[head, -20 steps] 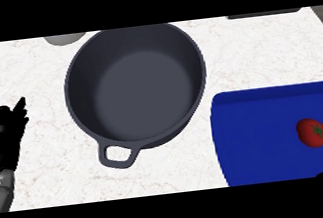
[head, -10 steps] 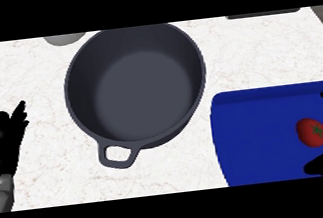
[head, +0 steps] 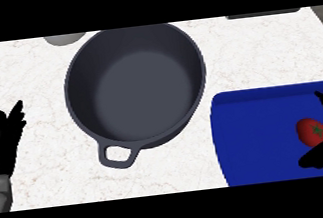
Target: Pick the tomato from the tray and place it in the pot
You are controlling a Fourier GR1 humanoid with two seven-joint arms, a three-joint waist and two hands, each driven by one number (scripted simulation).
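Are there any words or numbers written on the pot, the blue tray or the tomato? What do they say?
None: nothing in this view can be read.
pot: plain dark grey, no writing.
tray: plain blue, no label.
tomato: only a small green stem mark, not a letter or number.
counter: just speckled white, no signs.
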